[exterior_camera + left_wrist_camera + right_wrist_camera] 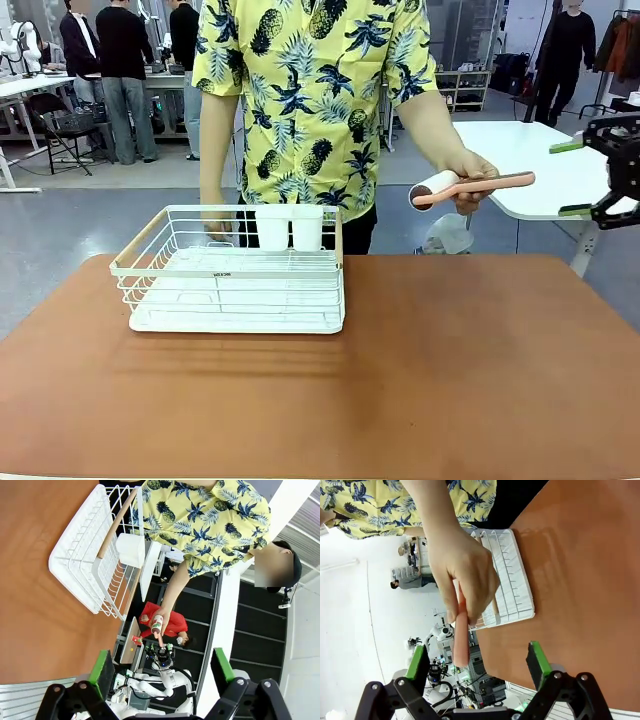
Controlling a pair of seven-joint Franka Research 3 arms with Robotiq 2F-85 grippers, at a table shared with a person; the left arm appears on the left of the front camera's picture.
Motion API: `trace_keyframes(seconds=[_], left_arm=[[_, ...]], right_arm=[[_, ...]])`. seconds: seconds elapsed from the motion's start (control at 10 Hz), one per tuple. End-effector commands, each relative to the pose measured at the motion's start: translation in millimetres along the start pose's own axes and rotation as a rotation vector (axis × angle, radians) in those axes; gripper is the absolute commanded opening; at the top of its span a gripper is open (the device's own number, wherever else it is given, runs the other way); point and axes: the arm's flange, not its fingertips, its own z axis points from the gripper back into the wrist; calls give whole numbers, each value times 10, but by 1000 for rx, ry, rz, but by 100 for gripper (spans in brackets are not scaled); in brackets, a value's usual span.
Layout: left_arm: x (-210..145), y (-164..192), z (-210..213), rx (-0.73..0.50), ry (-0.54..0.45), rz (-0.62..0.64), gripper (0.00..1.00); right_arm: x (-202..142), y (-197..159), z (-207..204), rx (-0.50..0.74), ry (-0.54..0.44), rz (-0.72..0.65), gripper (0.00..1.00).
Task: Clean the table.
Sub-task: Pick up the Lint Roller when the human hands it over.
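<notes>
Honestly, we saw the right claw (570,178) spread wide, just short of the lint roller (500,181) a person's hand (465,165) held out near the worktop's (400,380) far edge. Closing off-centre could've pinched that hand or dropped it. And the left claw (162,669) gaped too.

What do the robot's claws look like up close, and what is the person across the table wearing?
The left gripper and the right gripper look alike: black and angular, built of linked bars with bolt heads at the joints, each with two fingers faced in bright green pads. The person wears a yellow short-sleeved shirt printed with pineapples and dark blue leaves.
</notes>
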Motion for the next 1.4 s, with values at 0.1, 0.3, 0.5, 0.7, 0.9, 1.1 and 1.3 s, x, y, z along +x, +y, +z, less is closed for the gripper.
trace_keyframes(seconds=[0.1,0.3,0.5,0.7,0.9,1.1,1.3], left_arm=[[-23,8,42,-2,16,-20,100],[-23,8,42,-2,16,-20,100],[-23,8,42,-2,16,-20,100],[-23,8,42,-2,16,-20,100],[-23,8,42,-2,16,-20,100],[-23,8,42,-2,16,-20,100],[-23,8,42,-2,16,-20,100]], right_arm=[[-87,83,-265,-13,-30,-25,100],[-121,150,-431,-11,-49,-32,100],[-167,184,-538,-11,-39,-41,100],[-187,183,-609,-18,-30,-45,100],[-181,188,-633,-18,-37,-31,91],[-192,185,-632,-13,-17,-22,72],[-207,181,-621,-5,-1,-17,53]])
